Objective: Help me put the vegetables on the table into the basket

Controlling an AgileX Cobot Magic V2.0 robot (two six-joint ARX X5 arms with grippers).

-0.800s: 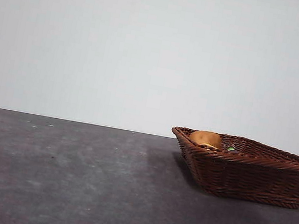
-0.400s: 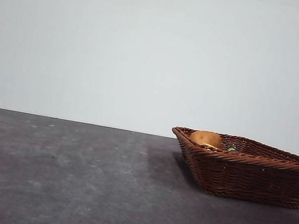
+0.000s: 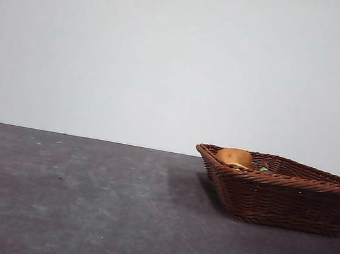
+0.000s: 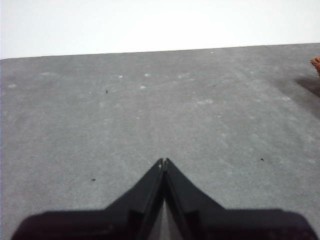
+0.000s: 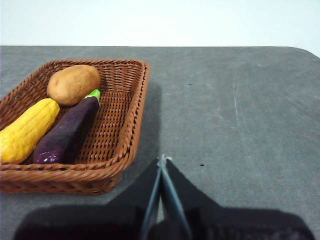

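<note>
Tabletop [image 3: 77,203] fills the left and middle of your front view, bare grey with pale specks, and no arm shows there. Moving right, you reach the basket [image 3: 282,199] at about four o'clock from the picture's centre, its far right corner cut off by the frame edge. From this low angle its wicker wall hides nearly everything inside: you see only the rounded top of the potato [image 3: 234,156] above the rim and a tiny green speck just right of it, too small to name with certainty.

Your left gripper [image 4: 163,162] hangs over empty table, jaws pressed together to a point and holding nothing; a sliver of the basket peeks in at its three o'clock edge.

Your right gripper [image 5: 162,159] is likewise closed tip to tip and empty, poised beside the basket's outer wall, apart from it. This view looks into the basket: the corn cob [image 5: 26,131] is partly cut off by the frame, the eggplant [image 5: 67,131] lies touching alongside it, green stem end towards the potato, which sits at the back.
</note>
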